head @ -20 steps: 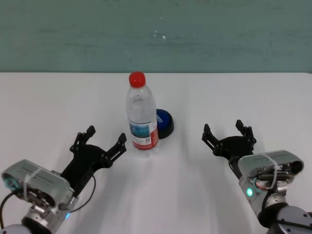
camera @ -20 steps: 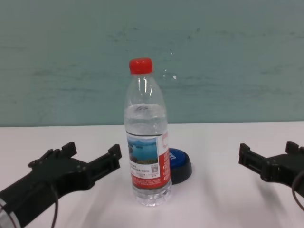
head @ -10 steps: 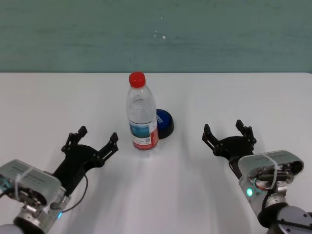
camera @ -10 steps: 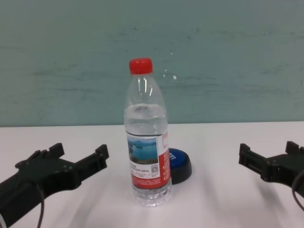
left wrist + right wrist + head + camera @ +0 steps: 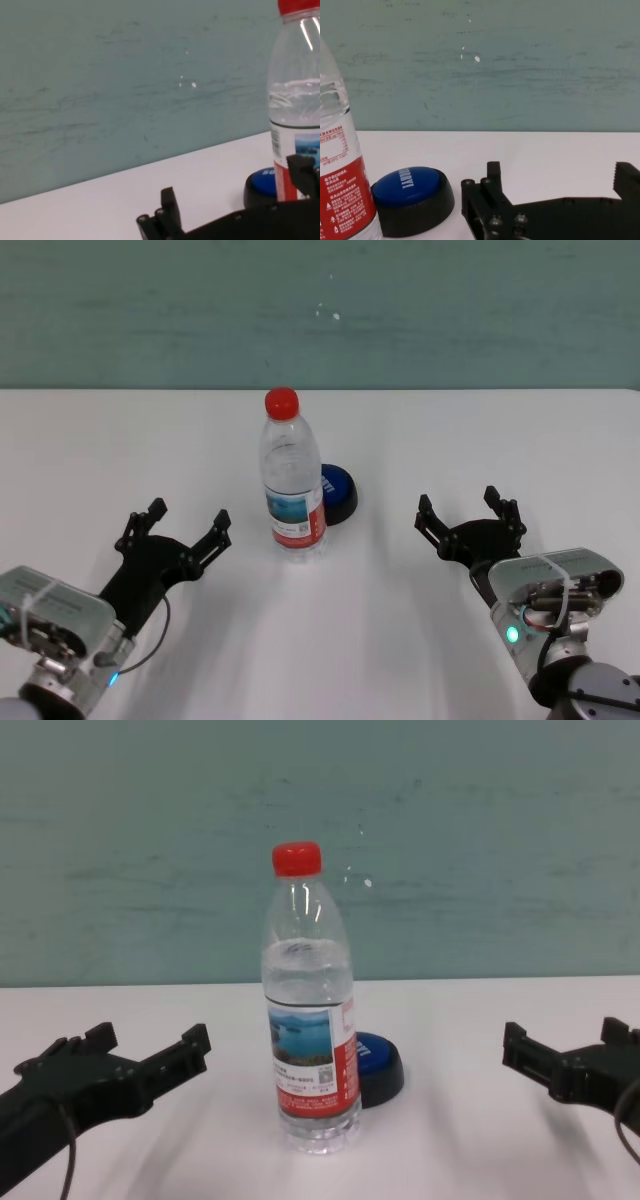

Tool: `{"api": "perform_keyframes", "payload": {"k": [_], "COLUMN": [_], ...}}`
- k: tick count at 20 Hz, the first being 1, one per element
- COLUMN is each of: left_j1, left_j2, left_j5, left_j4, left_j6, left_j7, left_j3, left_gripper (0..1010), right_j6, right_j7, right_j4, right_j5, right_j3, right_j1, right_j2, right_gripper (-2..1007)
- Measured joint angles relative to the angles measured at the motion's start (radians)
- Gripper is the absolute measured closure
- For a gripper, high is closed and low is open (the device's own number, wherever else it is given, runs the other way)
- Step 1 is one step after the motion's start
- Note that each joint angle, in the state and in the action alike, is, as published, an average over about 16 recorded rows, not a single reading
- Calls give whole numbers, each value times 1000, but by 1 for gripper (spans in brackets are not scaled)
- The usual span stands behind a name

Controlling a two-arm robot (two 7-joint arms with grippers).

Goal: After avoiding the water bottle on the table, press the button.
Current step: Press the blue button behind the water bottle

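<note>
The water bottle point(image 5: 291, 480) stands upright near the middle of the white table point(image 5: 420, 430), clear with a red cap and a lake label, seen also in the chest view point(image 5: 309, 1020). Directly behind it, to its right, sits the button point(image 5: 337, 492), blue dome on a black base, partly hidden by the bottle point(image 5: 379, 1065). My left gripper point(image 5: 174, 527) is open, left of the bottle and apart from it. My right gripper point(image 5: 469, 513) is open and empty, to the right of the button. The right wrist view shows the button point(image 5: 411, 192) beside the bottle point(image 5: 342, 195).
A teal wall point(image 5: 450, 310) runs along the table's far edge. Bare white tabletop lies on both sides of the bottle and in front of it.
My left gripper has drawn back to the left, away from the bottle, staying open. The right arm, the bottle and the button have not moved.
</note>
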Motion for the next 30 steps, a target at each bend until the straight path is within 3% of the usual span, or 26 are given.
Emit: {"api": "perform_keyframes", "payload": {"k": [9,22,30], "left_j1": [-21,-90,-132], "left_j2": [-3,-16,-19], "left_j5": [-1,10,18], "left_j4": [22,84,127], "left_j6": [3,14,3], "left_j7": [3,11,3], "left_j3": [-10,-13,-4], "left_gripper": [0,0,0], "right_j6": [0,0,0], "right_j7": [0,0,0], "right_j4": [0,0,0], "right_j5": [0,0,0], "right_j3": [0,0,0], "right_j1": [0,0,0], "right_j2": [0,0,0], "right_gripper": [1,1,1]}}
